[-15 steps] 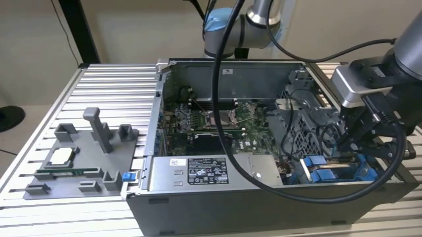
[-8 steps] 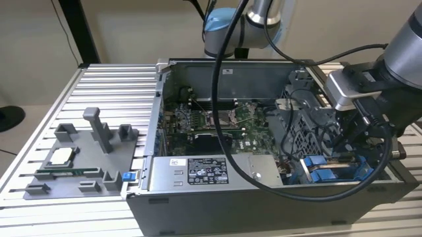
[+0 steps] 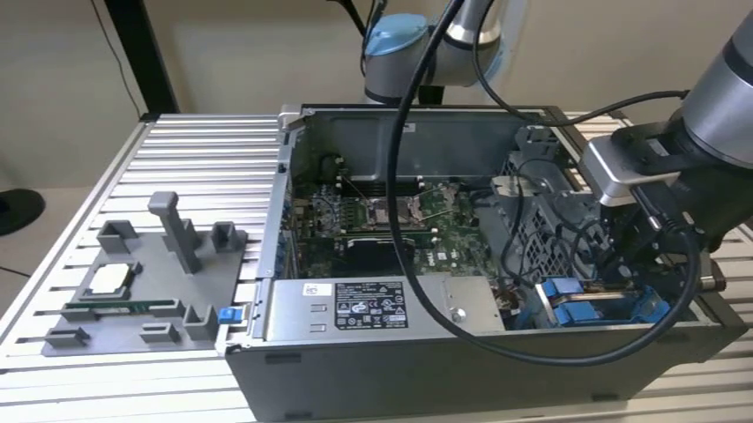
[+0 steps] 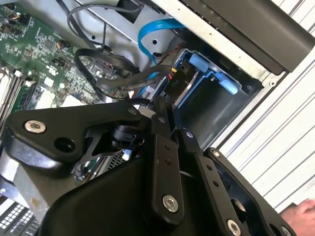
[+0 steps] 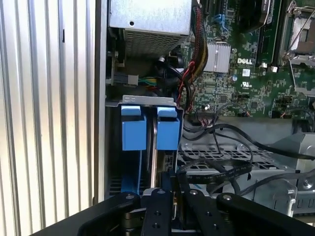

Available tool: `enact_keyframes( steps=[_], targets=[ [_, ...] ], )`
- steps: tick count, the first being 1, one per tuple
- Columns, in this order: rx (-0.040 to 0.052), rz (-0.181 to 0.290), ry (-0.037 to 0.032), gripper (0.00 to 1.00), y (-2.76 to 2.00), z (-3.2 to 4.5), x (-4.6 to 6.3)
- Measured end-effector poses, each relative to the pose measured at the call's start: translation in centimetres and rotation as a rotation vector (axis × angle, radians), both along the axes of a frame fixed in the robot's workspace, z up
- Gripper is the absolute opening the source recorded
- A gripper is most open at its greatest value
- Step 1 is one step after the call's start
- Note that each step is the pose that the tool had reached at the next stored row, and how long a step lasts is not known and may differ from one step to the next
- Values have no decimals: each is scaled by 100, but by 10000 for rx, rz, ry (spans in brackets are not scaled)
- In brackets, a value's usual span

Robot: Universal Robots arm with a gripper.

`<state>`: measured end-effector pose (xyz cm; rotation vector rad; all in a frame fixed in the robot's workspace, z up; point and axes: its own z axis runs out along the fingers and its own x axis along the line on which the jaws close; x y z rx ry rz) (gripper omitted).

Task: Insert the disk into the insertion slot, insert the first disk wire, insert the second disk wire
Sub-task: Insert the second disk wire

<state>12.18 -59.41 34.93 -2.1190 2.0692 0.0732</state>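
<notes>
The disk's bright blue frame tabs (image 5: 134, 129) stand upright in the insertion slot (image 5: 147, 101), the grey metal bay at the case's front corner (image 3: 577, 304). A thin silver edge shows between the two tabs. My gripper (image 4: 161, 104) reaches down into this bay with its black fingers (image 4: 165, 162) drawn together on a black wire connector (image 4: 173, 82) that has coloured leads. A blue flat wire (image 4: 147, 34) loops down behind that connector into the bay. In the first wrist view my gripper (image 5: 172, 186) sits just above the blue tabs.
The open computer case (image 3: 412, 370) lies on a slatted metal table (image 3: 200, 150). A grey labelled power-supply box (image 3: 365, 308) sits beside the bay, the motherboard (image 3: 389, 220) behind it. Loose black cables (image 5: 216, 169) cross the perforated cage. A grey fixture (image 3: 141, 282) stands on the exterior view's left. A hand (image 4: 301, 211) shows at the table.
</notes>
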Motion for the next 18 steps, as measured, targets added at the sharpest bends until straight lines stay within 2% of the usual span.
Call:
enact_keyframes(
  steps=[18],
  targets=[
    [-11,-3,0,0,1,-69,14]
  ],
)
